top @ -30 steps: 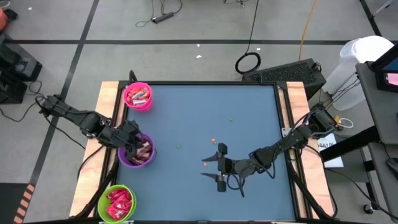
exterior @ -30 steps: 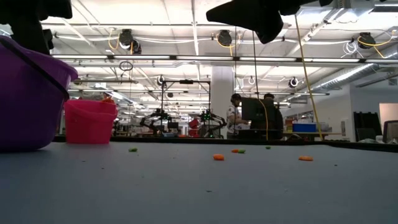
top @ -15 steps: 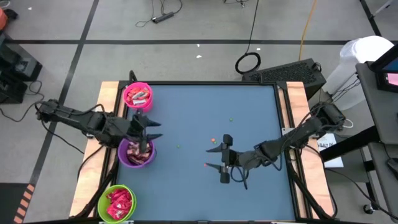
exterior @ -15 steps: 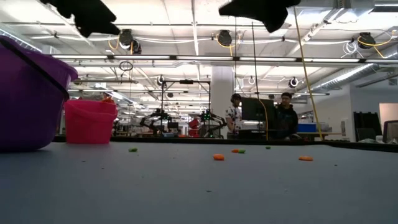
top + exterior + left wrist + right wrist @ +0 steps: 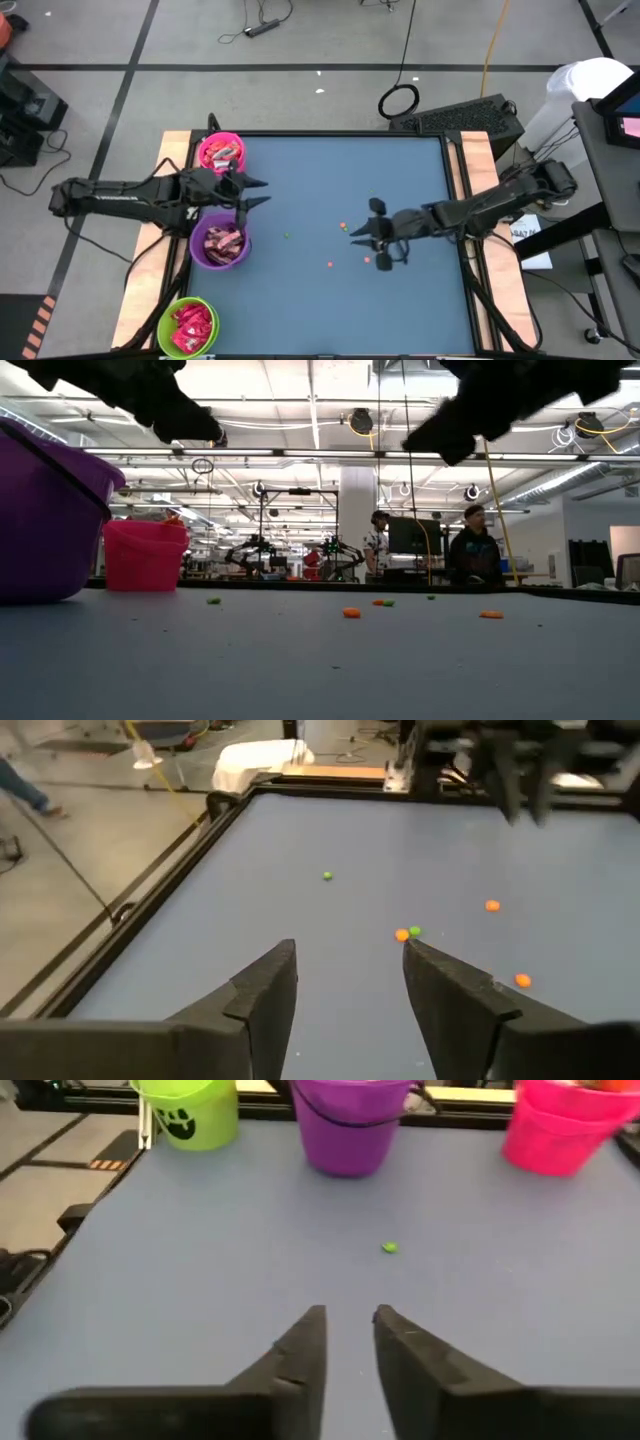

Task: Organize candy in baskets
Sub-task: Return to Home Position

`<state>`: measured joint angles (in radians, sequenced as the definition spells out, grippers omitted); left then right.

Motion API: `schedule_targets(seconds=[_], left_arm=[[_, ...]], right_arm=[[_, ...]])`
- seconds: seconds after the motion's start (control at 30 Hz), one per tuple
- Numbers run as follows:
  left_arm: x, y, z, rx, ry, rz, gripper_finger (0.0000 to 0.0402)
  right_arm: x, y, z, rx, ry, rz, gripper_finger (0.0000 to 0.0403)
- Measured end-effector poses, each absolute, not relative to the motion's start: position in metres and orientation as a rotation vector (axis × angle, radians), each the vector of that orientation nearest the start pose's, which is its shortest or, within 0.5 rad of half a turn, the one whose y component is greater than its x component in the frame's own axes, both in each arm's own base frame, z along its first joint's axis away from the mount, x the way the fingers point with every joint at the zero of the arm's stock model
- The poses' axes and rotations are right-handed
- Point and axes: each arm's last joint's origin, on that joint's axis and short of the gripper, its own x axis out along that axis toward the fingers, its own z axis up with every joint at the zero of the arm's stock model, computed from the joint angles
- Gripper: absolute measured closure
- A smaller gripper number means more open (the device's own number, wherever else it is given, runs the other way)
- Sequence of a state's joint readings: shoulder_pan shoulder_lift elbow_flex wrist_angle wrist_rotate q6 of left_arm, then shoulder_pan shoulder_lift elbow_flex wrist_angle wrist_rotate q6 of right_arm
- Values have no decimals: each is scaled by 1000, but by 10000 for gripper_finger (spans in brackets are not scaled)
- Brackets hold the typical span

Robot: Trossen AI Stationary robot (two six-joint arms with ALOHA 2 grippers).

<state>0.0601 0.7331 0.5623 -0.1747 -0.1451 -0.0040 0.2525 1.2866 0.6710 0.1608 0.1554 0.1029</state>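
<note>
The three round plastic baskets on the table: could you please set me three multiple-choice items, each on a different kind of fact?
1. Among the round plastic tubs, bright pink basket, purple basket and lime green basket, which stands in the middle of the row? A pink; B purple; C green.
2. What colour are the wrapped candy pieces in the lime green basket? A red; B dark brown; C blue.
3. How is the left gripper? A shut on candy; B open, empty; C shut on a rim.
Answers: 1 B, the high view shows it between the others. 2 A, only red wrappers show. 3 B, the left wrist view shows fingers apart, nothing between.
</note>
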Motion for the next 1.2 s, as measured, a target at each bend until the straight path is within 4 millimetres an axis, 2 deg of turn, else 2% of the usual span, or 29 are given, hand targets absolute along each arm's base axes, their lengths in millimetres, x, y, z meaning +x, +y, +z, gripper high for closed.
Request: schedule_targets(seconds=[0.23, 0.37, 0.5, 0.57, 0.73, 1.0, 1.2], left_arm=[[161, 13, 259, 81, 295, 108, 229], [152, 12, 251, 80, 239, 89, 230], [144, 11, 240, 37, 120, 98, 230], [141, 11, 232, -22, 79, 114, 230], [131, 10, 206, -61, 105, 160, 230], [113, 8, 206, -40, -26, 156, 230], [102, 9, 191, -51, -42, 188, 230]], right_arm=[[202, 40, 211, 70, 282, 41, 393], [174, 33, 201, 123, 156, 46, 398], [155, 29, 192, 162, 51, 34, 391], [148, 26, 188, 170, 9, -7, 390], [138, 21, 177, 193, -9, -98, 390], [130, 19, 168, 222, -11, -112, 390], [127, 18, 173, 205, -50, -121, 390]])
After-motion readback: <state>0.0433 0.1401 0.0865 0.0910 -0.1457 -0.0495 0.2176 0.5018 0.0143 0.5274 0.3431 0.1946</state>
